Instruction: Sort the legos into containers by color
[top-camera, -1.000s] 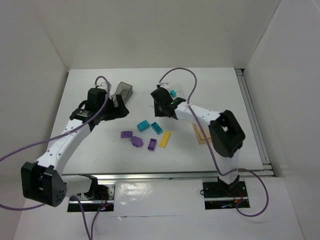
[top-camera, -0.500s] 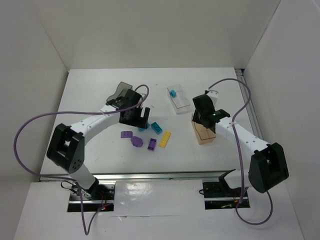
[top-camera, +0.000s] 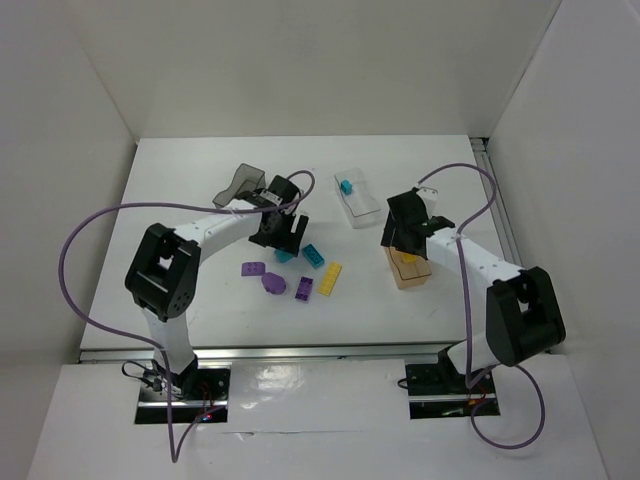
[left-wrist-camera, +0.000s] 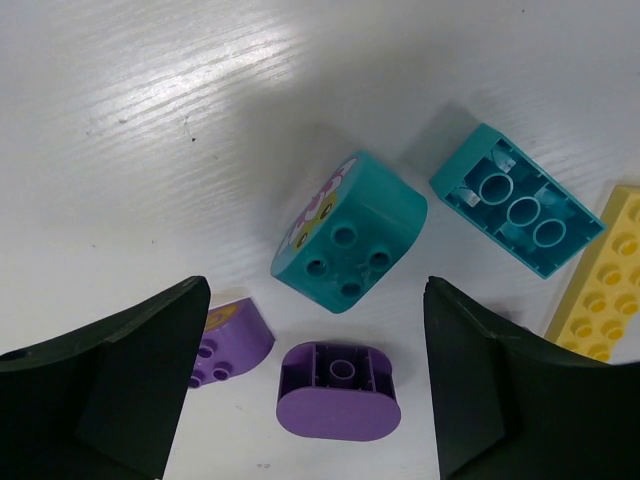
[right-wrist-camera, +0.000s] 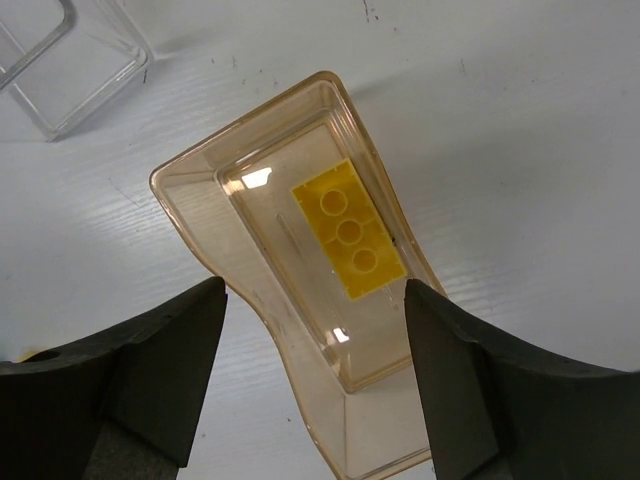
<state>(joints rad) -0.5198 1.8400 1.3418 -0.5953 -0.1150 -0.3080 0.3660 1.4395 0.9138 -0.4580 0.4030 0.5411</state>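
Left gripper (left-wrist-camera: 315, 300) has advanced, hanging spread above the rounded teal brick (left-wrist-camera: 350, 232).

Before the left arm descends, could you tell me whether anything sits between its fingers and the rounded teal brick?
Nothing visible does. The left gripper is open above the rounded teal brick; a purple brick lies close beside it, not touching.

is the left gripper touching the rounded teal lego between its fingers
Apart. The left wrist view shows bare table on both sides of the teal lego, between it and each finger of the open left gripper.
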